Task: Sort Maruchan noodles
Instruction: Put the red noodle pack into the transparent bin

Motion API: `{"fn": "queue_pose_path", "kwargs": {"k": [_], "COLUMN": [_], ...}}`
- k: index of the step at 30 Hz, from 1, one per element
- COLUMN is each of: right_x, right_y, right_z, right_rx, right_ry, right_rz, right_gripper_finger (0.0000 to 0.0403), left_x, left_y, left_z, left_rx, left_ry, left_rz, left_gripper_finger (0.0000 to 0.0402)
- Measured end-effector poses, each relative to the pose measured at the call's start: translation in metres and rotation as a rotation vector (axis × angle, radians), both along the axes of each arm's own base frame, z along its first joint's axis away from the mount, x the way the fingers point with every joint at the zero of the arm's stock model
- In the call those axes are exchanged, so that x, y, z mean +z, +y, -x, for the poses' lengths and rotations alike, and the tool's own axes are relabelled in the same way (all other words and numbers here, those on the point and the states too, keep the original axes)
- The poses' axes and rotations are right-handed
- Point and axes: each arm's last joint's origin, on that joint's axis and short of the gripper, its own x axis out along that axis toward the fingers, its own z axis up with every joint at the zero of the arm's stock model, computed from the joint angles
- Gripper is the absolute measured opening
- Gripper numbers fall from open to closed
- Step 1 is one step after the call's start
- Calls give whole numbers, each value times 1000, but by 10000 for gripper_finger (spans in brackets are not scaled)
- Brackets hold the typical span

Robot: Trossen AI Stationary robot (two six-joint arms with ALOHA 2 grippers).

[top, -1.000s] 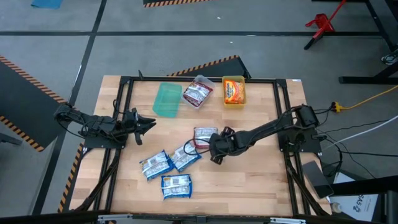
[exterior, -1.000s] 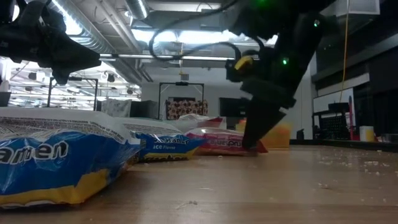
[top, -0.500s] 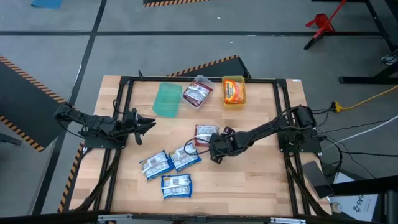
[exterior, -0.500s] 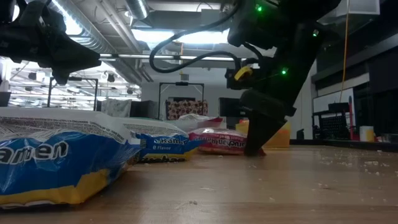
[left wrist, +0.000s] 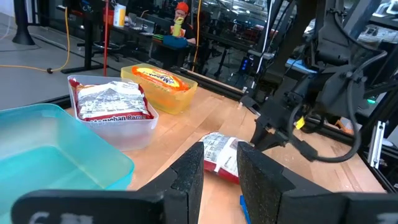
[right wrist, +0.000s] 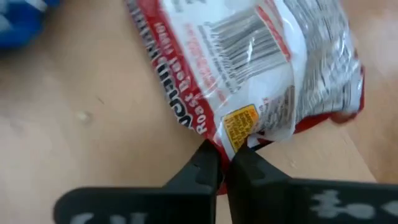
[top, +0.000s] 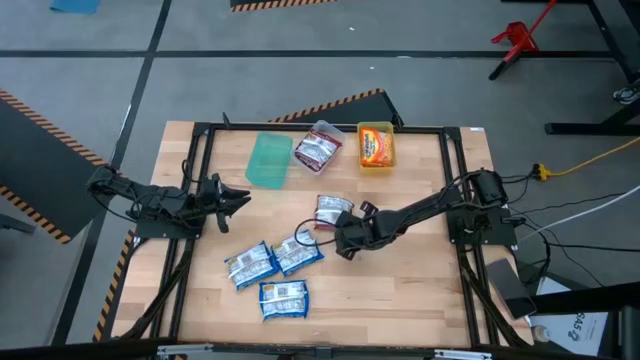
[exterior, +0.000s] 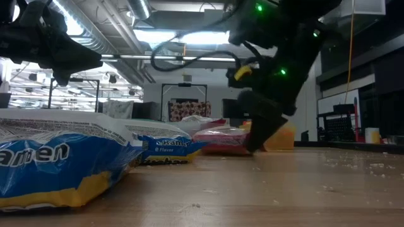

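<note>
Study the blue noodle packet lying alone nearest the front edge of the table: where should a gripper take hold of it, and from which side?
Judging by its pose, the blue packet lies flat with bare table around it. Its thin crimped end seam suits a pinch best, approached from above on the open right-hand side, much as the right gripper is shut on the red packet's edge.

The surface (top: pixel 400 290) is pale wood. One noodle packet (top: pixel 331 211) is red with a white barcoded label; three packets (top: pixel 271 267) are blue and white. The bins are teal (top: pixel 268 160), clear (top: pixel 318 148) and yellow (top: pixel 376 145). The floor stripes (top: pixel 330 106) are orange-black.
</note>
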Motion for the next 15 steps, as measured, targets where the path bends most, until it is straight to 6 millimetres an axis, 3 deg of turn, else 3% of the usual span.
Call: {"fn": "queue_pose_path", "kwargs": {"k": [15], "right_x": [66], "right_y": [2], "right_z": [-36], "right_rx": [91], "right_ry": [-60], "right_rz": [134], "right_gripper_finger": [0], "left_x": [0], "left_y": [0], "left_z": [0], "left_rx": [0], "left_ry": [0], "left_rz": [0], "left_gripper_finger": [90]}}
